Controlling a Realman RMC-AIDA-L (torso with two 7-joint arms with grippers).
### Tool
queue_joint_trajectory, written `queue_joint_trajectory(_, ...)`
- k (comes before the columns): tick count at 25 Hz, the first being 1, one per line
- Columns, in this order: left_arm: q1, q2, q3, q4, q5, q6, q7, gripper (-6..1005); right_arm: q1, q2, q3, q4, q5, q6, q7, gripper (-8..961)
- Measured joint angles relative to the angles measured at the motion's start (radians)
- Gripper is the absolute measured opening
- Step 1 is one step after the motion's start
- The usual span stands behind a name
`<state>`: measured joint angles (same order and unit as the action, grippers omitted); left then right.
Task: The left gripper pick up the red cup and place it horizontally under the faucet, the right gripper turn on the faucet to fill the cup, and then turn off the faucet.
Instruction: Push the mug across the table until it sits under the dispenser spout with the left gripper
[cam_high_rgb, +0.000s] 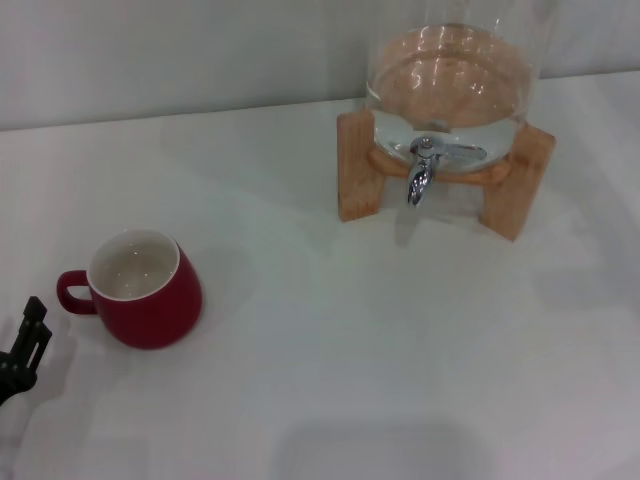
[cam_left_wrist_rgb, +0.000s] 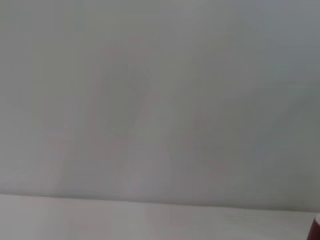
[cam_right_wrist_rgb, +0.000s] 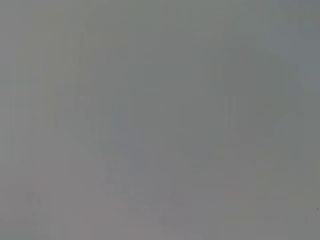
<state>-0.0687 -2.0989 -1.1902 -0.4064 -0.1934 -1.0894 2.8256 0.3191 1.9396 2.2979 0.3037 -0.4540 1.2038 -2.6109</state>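
Our left pincer (cam_high_rgb: 25, 345) low beside the squat deep-red ceramic cup (cam_high_rgb: 140, 290) upright on white worktop (cam_high_rgb: 350, 350), grip state unclear, chrome lever faucet (cam_high_rgb: 420, 175) well apart

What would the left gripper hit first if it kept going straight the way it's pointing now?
Probably the loop handle of the squat red ceramic cup; the left gripper points up toward it from the table's near-left edge, though depth is unclear.

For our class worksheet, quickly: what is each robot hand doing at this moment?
Left hand: at the table's left edge beside the red cup, holding nothing; open or closed cannot be told.
Right hand: not in view.
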Motion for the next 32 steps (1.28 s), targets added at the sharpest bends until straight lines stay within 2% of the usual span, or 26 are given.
queue_joint_trajectory(14,-0.034,0.003,0.000,0.000,0.025,0.050,0.001,597,0.000,0.004,0.000,0.003,0.000,0.006,0.000,674)
queue_joint_trajectory(32,-0.046,0.004,-0.001,0.000,0.042,0.089,0.002,568,-0.001,0.004,0.000,0.003,0.000,0.007,0.000,674)
